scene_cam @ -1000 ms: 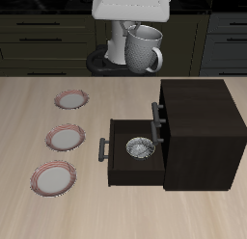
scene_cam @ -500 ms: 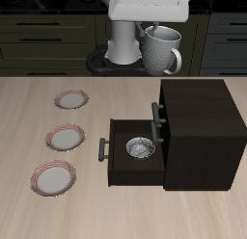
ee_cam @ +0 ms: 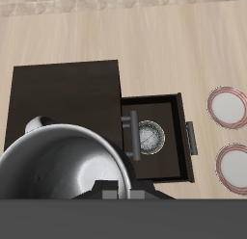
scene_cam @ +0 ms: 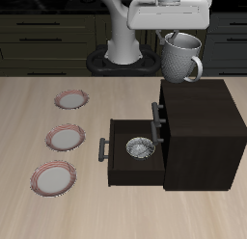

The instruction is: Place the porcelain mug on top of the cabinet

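Note:
The porcelain mug (scene_cam: 181,58) is grey-white and glossy, with its loop handle on the right in the exterior view. My gripper (scene_cam: 173,35) is shut on its rim and holds it in the air, just above the back part of the cabinet's flat top. The cabinet (scene_cam: 204,116) is a dark brown box with bar handles. Its drawer (scene_cam: 120,156) stands pulled out. In the wrist view the mug (ee_cam: 60,172) fills the near field, with the cabinet top (ee_cam: 64,91) under it. The mug is not touching the cabinet.
A small patterned bowl (scene_cam: 140,147) lies in the open drawer and also shows in the wrist view (ee_cam: 150,137). Three red-rimmed small plates (scene_cam: 65,137) lie in a row on the table beside the drawer. The robot's base (scene_cam: 121,50) stands behind.
My gripper has carried the mug sideways from above the robot's base to above the back of the cabinet top. The mug has kept about the same tilt.

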